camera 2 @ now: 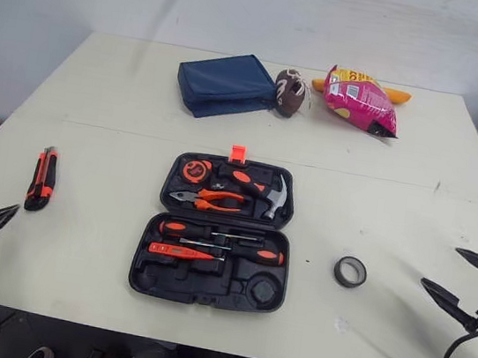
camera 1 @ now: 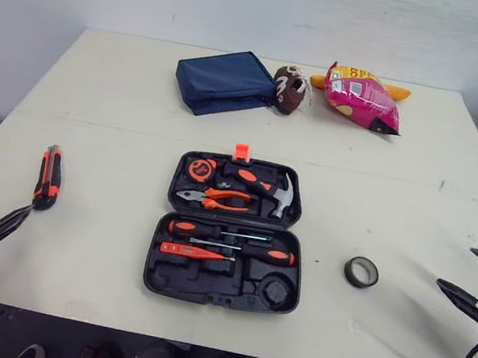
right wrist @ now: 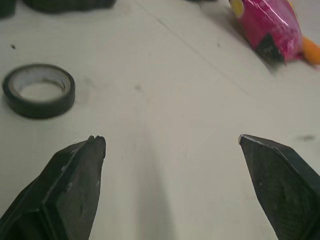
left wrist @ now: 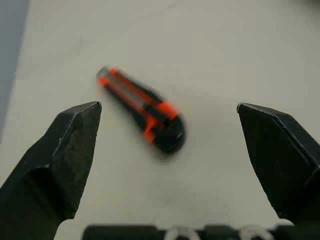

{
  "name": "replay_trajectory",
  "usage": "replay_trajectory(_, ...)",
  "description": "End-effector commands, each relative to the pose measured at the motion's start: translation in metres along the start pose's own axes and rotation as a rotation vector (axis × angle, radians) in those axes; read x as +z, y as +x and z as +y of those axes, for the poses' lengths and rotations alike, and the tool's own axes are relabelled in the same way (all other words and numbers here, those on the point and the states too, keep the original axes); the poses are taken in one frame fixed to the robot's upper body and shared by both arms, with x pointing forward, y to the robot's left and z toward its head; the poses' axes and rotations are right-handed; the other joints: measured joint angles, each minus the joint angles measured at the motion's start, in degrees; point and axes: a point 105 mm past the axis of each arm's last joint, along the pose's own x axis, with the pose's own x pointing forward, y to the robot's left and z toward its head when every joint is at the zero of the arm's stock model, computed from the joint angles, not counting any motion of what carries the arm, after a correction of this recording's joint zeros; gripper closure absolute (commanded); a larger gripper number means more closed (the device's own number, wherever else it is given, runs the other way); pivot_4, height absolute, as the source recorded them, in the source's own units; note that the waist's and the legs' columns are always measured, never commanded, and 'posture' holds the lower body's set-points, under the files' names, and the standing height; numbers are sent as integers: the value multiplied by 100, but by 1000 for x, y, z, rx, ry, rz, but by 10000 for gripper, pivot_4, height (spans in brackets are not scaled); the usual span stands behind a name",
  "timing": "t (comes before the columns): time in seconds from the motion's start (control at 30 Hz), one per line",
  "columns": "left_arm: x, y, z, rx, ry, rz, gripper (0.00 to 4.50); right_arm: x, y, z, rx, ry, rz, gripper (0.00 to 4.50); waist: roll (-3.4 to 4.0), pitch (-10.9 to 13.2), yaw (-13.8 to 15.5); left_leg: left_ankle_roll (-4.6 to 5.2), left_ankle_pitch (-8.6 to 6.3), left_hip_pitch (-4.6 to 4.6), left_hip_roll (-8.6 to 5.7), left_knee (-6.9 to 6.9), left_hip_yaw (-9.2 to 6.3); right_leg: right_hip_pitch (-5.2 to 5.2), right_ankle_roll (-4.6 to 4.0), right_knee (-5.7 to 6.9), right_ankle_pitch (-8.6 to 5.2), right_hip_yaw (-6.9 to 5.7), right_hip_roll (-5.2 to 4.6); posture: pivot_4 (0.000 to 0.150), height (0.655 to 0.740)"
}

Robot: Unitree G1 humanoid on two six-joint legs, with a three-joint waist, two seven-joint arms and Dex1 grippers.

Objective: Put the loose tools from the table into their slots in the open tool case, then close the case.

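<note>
Knife (camera 1: 48, 176) lies just beyond my left gripper (camera 1: 7, 197), long axis near-to-far. Right gripper (camera 1: 455, 267) sits well apart. Both stand spread wide, empty.

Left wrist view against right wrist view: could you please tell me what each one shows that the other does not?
Left wrist view: the orange and black utility knife lying on the table, just ahead of the open left gripper. Right wrist view: the roll of black tape and the pink snack bag, both lying beyond the open right gripper. Shared: the pale table, and a pair of black fingers spread apart and holding nothing.
</note>
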Motion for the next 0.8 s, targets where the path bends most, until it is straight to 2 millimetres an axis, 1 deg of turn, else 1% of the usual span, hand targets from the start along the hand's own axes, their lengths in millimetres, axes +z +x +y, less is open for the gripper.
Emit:
replay_trajectory(0.03,-5,-36,57,253,-8,27,248,0,-24,-18,-112,-48,45,0,-10,5,-28,0,0,-1,1,-1,0,-4,-3,0,1,-1,1,1500,7400)
replay_trajectory(0.1,-9,-41,61,255,-15,38,248,-4,-26,-18,-119,-46,60,0,-9,5,-72,-5,-2,-1,1,-5,0,-6,-6,0,0,-3,-4,1500,7400)
replay_trajectory(0.17,-13,-45,59,243,-47,46,248,-6,-27,-20,-143,-38,60,0,-7,4,-100,-8,-8,0,0,-7,0,0,-7,0,2,-13,-18,1500,7400)
replay_trajectory(0.2,-15,-46,57,229,-35,61,248,-6,-26,-19,-142,-38,56,0,-8,4,-103,-32,-22,1,-1,-7,0,2,-9,0,3,-20,-24,1500,7400)
replay_trajectory(0.3,-14,-44,53,226,-53,48,248,-6,-16,-14,-108,-31,27,0,-7,4,-111,-38,-26,2,0,-9,0,1,-11,0,5,-26,-24,1500,7400)
replay_trajectory(0.37,-9,-38,46,208,-46,41,248,-2,0,-7,-64,-30,-25,0,-14,1,-118,-43,-25,3,4,-12,-1,0,-12,1,5,-28,-17,1500,7400)
replay_trajectory(0.47,10,-26,35,207,-78,-9,248,17,35,1,11,-35,-155,0,-16,1,-141,-47,-25,2,11,-11,-2,1,-13,5,7,-28,-10,1500,7400)
replay_trajectory(0.5,15,-21,28,199,-97,-19,248,26,48,5,39,-35,-207,0,-15,1,-135,-47,-25,2,11,-8,-2,2,-12,10,8,-27,-11,1500,7400)
replay_trajectory(0.6,26,-8,8,167,-166,-21,248,47,74,19,123,-29,-308,0,-4,6,-107,-48,-22,1,9,-7,-3,1,-8,14,10,-26,-12,1500,7400)
replay_trajectory(0.63,34,1,-1,179,-236,-9,248,61,89,30,167,-18,-379,0,0,7,-102,-45,-18,0,8,-8,-5,0,-8,14,10,-26,-11,1500,7400)
replay_trajectory(0.67,41,7,-9,185,-280,8,248,72,99,37,197,-9,-429,0,-1,7,-94,-39,-13,0,8,-11,-5,0,-8,13,10,-27,-11,1500,7400)
replay_trajectory(0.73,54,17,-25,181,-387,34,248,87,113,62,310,2,-494,0,-5,6,-62,-27,-1,-5,11,-8,-18,0,-7,17,9,-31,-5,1500,7400)
replay_trajectory(0.8,49,23,-31,251,-481,163,248,102,125,82,392,17,-556,0,-5,6,-9,-27,4,-8,10,-5,-24,0,-7,23,9,-35,-4,1500,7400)
